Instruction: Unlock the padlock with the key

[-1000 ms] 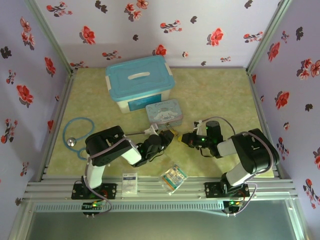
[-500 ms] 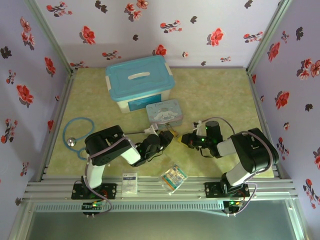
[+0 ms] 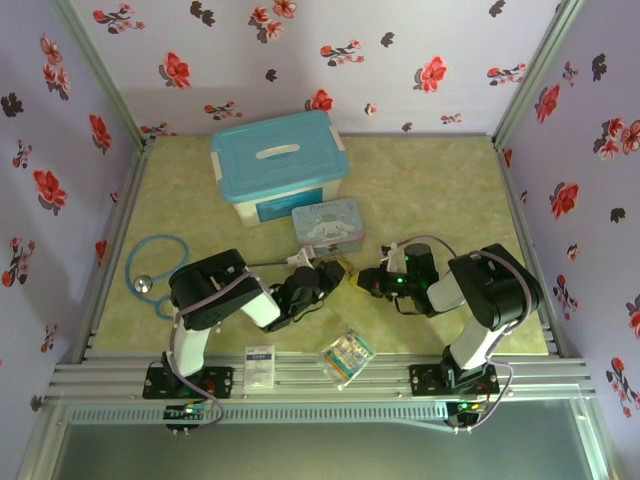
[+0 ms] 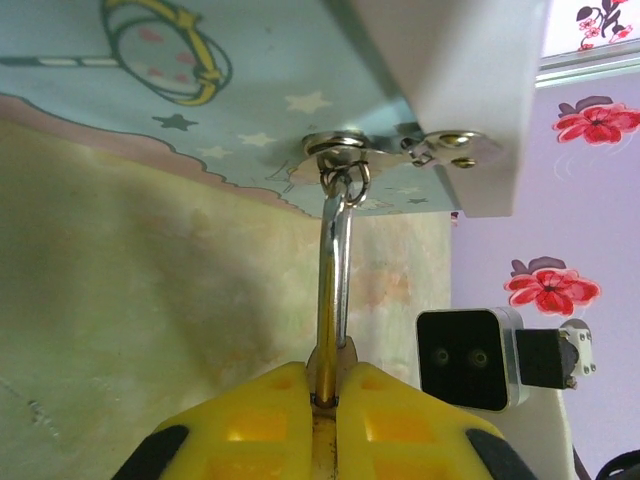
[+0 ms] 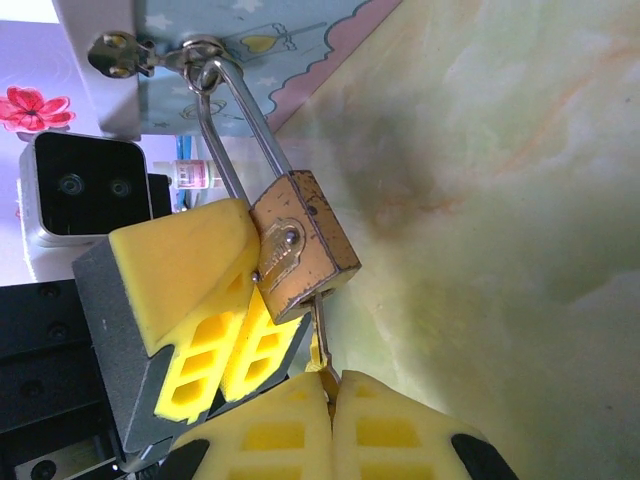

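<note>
Right gripper (image 5: 326, 382) with key (image 5: 319, 340) nearer padlock (image 5: 300, 255); tin (image 3: 328, 223) shut.

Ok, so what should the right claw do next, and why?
Probably twist the key gently. The right claw pinches it with its tip seemingly in the padlock, which the left claw steadies, and the shackle looks shut through the tin's latch ring.

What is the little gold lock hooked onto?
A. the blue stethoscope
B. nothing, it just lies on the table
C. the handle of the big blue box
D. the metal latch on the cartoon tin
D: the padlock hangs by its thin shackle, which loops through the ring of the metal latch on the cartoon tin.
</note>
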Robot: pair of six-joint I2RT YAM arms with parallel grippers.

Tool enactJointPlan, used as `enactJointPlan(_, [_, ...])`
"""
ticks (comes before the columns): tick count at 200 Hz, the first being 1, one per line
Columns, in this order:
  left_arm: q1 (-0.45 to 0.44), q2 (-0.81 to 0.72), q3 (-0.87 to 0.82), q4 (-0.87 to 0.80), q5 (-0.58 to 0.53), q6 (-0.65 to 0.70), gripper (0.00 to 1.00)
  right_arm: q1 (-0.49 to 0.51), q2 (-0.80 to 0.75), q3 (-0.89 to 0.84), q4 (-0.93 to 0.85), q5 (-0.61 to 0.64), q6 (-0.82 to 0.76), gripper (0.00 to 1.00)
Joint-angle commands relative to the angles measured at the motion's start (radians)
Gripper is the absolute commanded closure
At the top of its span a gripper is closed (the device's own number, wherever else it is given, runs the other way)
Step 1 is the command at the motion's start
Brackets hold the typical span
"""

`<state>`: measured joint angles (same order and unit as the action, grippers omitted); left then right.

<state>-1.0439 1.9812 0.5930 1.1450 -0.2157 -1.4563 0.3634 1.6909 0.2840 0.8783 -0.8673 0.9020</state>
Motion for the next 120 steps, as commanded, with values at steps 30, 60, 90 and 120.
enactJointPlan(30, [-0.021, -0.028, -0.014, 0.035, 0.107, 0.018, 1.00, -0.056, -0.026, 0.023, 0.023, -0.009, -0.024, 1.00])
enactJointPlan(60, [-0.018, -0.022, -0.022, 0.071, 0.116, 0.014, 1.00, -0.084, -0.025, 0.020, 0.046, -0.025, 0.000, 1.00])
enactJointPlan(90, [-0.011, -0.028, -0.036, 0.081, 0.115, 0.018, 1.00, -0.102, -0.035, 0.014, 0.062, -0.026, 0.027, 1.00])
enactJointPlan(120, [-0.011, -0.028, -0.039, 0.096, 0.121, 0.023, 1.00, -0.102, -0.036, 0.022, 0.039, -0.024, 0.014, 1.00])
